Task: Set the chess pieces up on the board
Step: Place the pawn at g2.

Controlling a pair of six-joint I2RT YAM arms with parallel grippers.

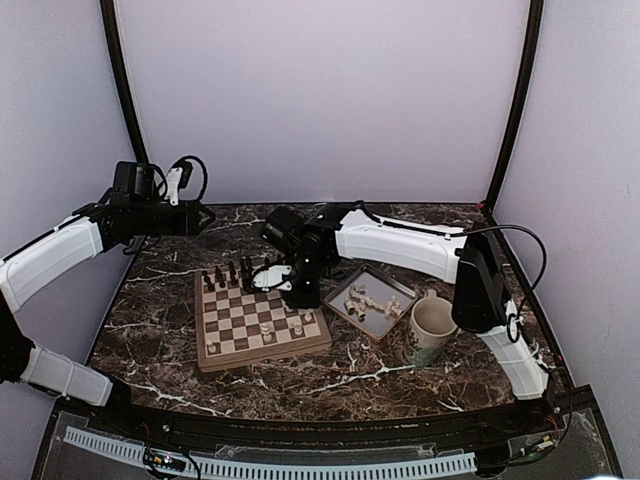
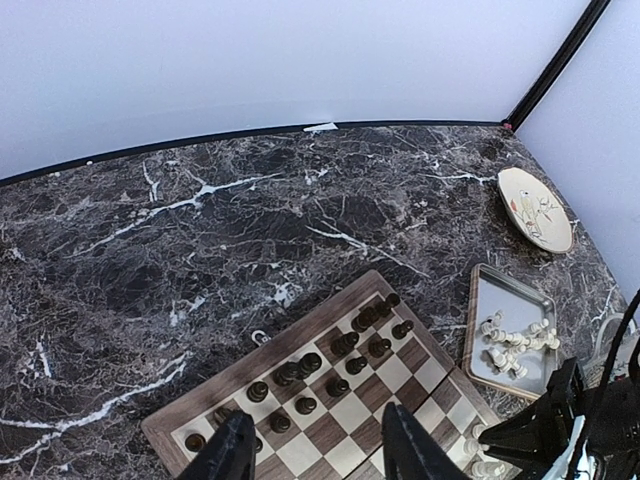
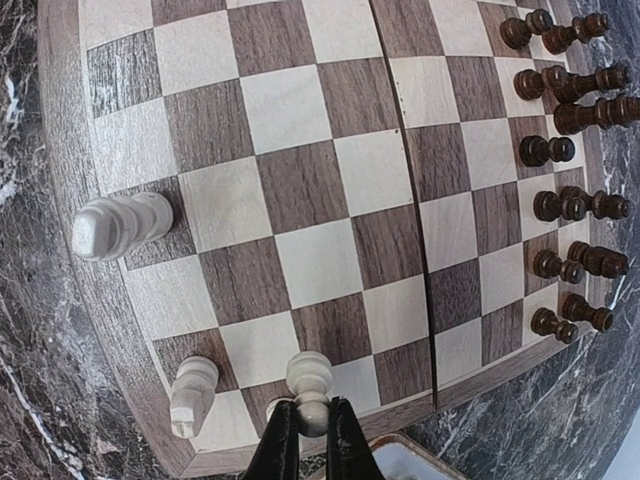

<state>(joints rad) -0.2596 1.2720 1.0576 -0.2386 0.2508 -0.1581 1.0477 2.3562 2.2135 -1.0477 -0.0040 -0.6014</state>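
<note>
Here, a small cream-white carved pawn (image 3: 310, 378) sits pinched in the right gripper (image 3: 312, 412), upright over an edge-row square of the square wooden chessboard (image 3: 330, 200); whether it touches the wood I cannot tell. Placing is the step in hand; next, I judge, the jaws must part and rise straight without tipping it. Two other cream-white chessmen (image 3: 120, 225) sit just left of the fingertips, dark brown chessmen (image 3: 548, 206) along the far rows. The right arm stretches across behind the grey metal tray (image 1: 372, 323), wrist pitched down; the left gripper (image 2: 315, 432) hangs high, jaws apart, empty.
</note>
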